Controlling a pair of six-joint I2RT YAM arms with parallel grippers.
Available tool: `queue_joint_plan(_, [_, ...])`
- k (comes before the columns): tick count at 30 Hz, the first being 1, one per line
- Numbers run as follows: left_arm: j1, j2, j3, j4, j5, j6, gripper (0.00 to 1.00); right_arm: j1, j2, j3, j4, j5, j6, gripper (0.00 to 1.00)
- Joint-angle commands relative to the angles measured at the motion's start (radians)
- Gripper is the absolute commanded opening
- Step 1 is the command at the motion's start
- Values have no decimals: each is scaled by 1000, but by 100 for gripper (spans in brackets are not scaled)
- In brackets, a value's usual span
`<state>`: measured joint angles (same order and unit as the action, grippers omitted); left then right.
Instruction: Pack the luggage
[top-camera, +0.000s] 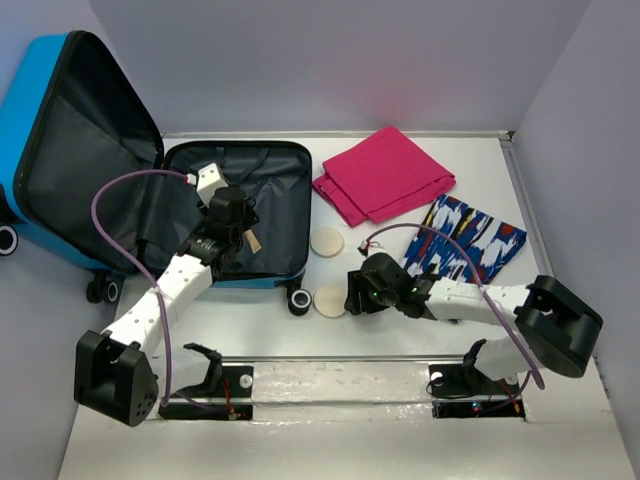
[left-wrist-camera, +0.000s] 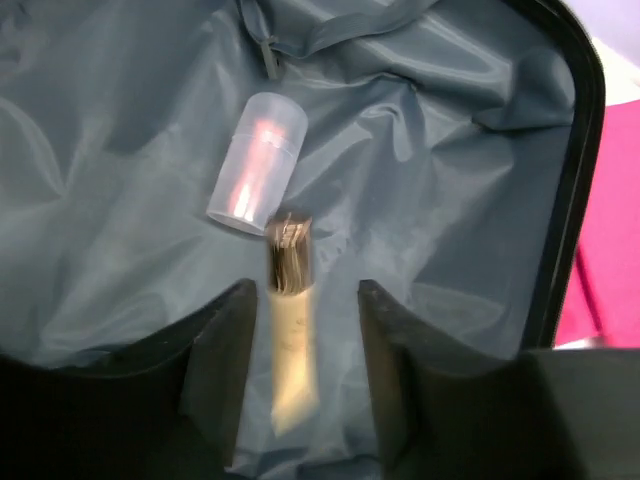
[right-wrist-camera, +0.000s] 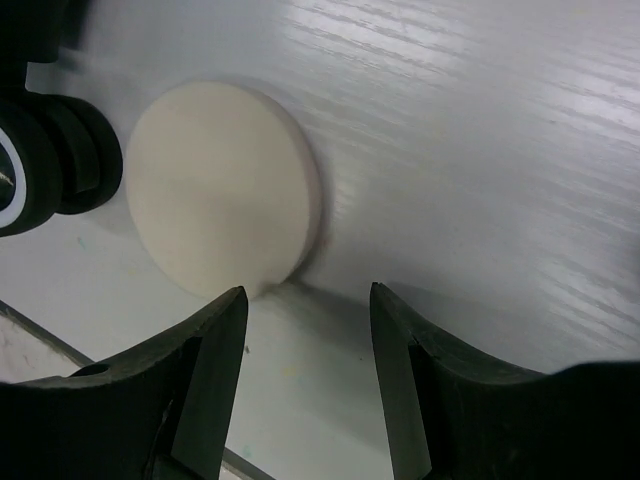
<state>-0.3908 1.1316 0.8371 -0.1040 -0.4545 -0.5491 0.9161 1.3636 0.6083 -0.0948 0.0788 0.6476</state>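
The blue luggage (top-camera: 25, 120) lies open at the left, its grey lining (left-wrist-camera: 450, 200) showing. My left gripper (top-camera: 240, 235) hovers inside it, open (left-wrist-camera: 307, 292). A cream tube with a metallic cap (left-wrist-camera: 290, 340) is falling towards the lining from between the fingers, close to the left one. A translucent capped container (left-wrist-camera: 258, 163) rests just beyond the tube. My right gripper (top-camera: 352, 297) is low over the table, open and with nothing in it (right-wrist-camera: 308, 293). A cream disc (right-wrist-camera: 220, 190) lies just ahead of its left fingertip.
A black suitcase wheel (right-wrist-camera: 50, 150) stands left of the disc. A second cream disc (top-camera: 327, 242) lies beside the suitcase. Folded pink cloth (top-camera: 385, 175) and blue patterned cloth (top-camera: 470, 240) lie at the right. Walls close in the table.
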Motion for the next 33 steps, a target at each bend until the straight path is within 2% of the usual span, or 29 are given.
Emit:
queue_joint_plan(1, [12, -4, 16, 96, -13, -55, 77, 29, 84, 61, 141, -8, 14, 58])
queue_joint_plan(2, [10, -15, 16, 98, -4, -54, 89, 29, 97, 67, 156, -5, 17, 58])
queue_joint_plan(3, [10, -19, 17, 98, 13, -49, 93, 29, 107, 68, 168, 1, 21, 58])
queue_joint_plan(6, [9, -52, 11, 130, 51, -32, 97, 29, 161, 91, 181, 25, 27, 55])
queue_joint_plan(7, [4, -62, 4, 135, 91, -25, 96, 29, 173, 94, 181, 39, 33, 51])
queue_joint_plan(8, [-15, -90, -6, 135, 106, -11, 96, 29, 196, 100, 185, 59, 43, 38])
queue_joint_plan(10, [-39, -125, -12, 136, 175, -2, 96, 29, 198, 97, 185, 85, 56, 22])
queue_joint_plan(11, [-48, -144, -10, 135, 216, 8, 96, 29, 189, 91, 184, 119, 66, 10])
queue_joint_plan(12, [-57, -179, -1, 122, 262, 29, 96, 29, 143, 88, 153, 140, 69, 7])
queue_joint_plan(14, [-59, -248, 11, 106, 388, 58, 97, 29, 70, 81, 66, 226, 60, 7])
queue_joint_plan(16, [-59, -295, 17, 83, 488, 119, 97, 29, -73, 97, -2, 275, 25, 7])
queue_joint_plan(20, [-59, -404, 10, 12, 504, 208, 99, 29, -268, 186, -63, 312, -69, 7])
queue_joint_plan(22, [-59, -432, -10, 6, 465, 238, 99, 29, -270, 258, -59, 311, -107, 7])
queue_joint_plan(26, [-59, -506, -53, 13, 392, 256, 99, 29, 12, 509, -11, 245, -186, 7])
queue_joint_plan(27, [-57, -521, -61, 27, 379, 255, 99, 29, 79, 630, 19, 243, -192, 7])
queue_joint_plan(29, [-53, -558, -69, 27, 356, 256, 99, 17, 284, 776, 0, 224, -200, 35])
queue_joint_plan(30, [-51, -573, -72, 29, 355, 259, 99, 17, 337, 847, -52, 216, -195, 51])
queue_joint_plan(31, [-49, -582, -76, 29, 355, 264, 99, 4, 373, 934, -66, 211, -190, 74])
queue_joint_plan(33, [-49, -601, -82, 18, 362, 273, 99, -37, 391, 937, -68, 196, -163, 83])
